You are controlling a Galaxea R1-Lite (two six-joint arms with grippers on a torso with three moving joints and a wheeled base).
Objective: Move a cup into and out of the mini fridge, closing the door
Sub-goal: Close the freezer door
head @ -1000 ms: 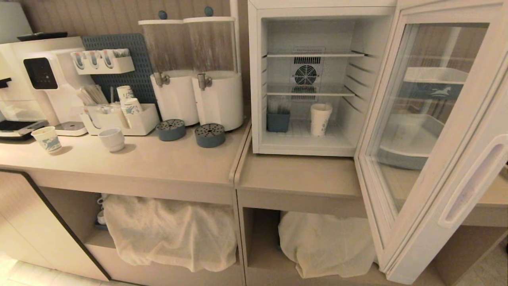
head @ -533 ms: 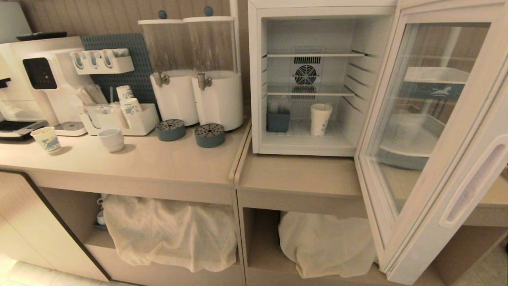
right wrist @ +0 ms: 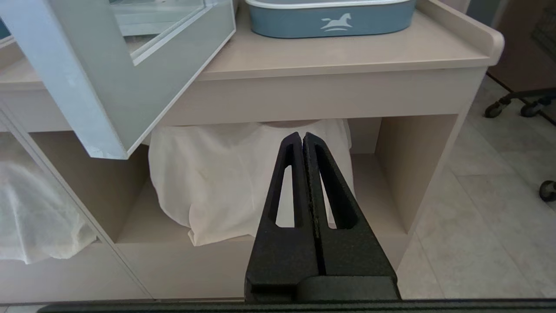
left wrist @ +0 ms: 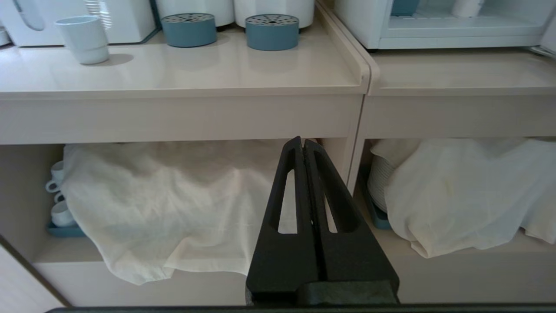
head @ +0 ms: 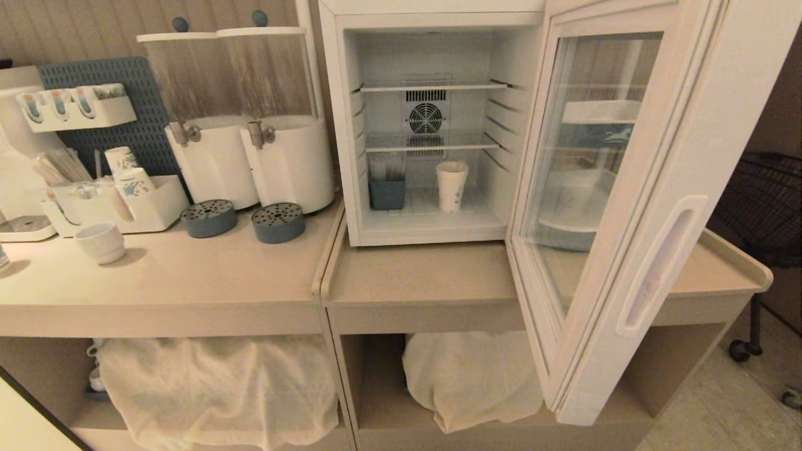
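A long pale counter (head: pixel 250 275) is stretching across the lower half of the head view, with cloth-covered shelves beneath it. The mini fridge (head: pixel 338 125) is sitting on the counter at the upper centre of the frame, its inside lit and showing wire shelves and a rear fan. The door (head: pixel 633 207) is standing wide open, swinging toward the viewer and filling much of the right side of the frame, its long vertical handle slot facing forward. To the left of the fridge, two large white drink dispensers (head: pixel 250 156) are standing at the upper left, with two round blue drip trays (head: pixel 277 222) in front of them, an organiser of paper cups farther left, and a small white mug (head: pixel 100 242) near the left edge. The cup (head: pixel 452 185) is standing upright on the fridge floor, right of centre inside, just beside a small blue holder (head: pixel 386 193). Neither arm is showing in the head view. In the wrist views, the left gripper (left wrist: pixel 302 145) and the right gripper (right wrist: pixel 302 140) are both hanging low in front of the counter's lower shelves, fingers pressed together and holding nothing. Judging from this, the cup is already inside, while taking it out and closing the door are apparently still waiting to be done.
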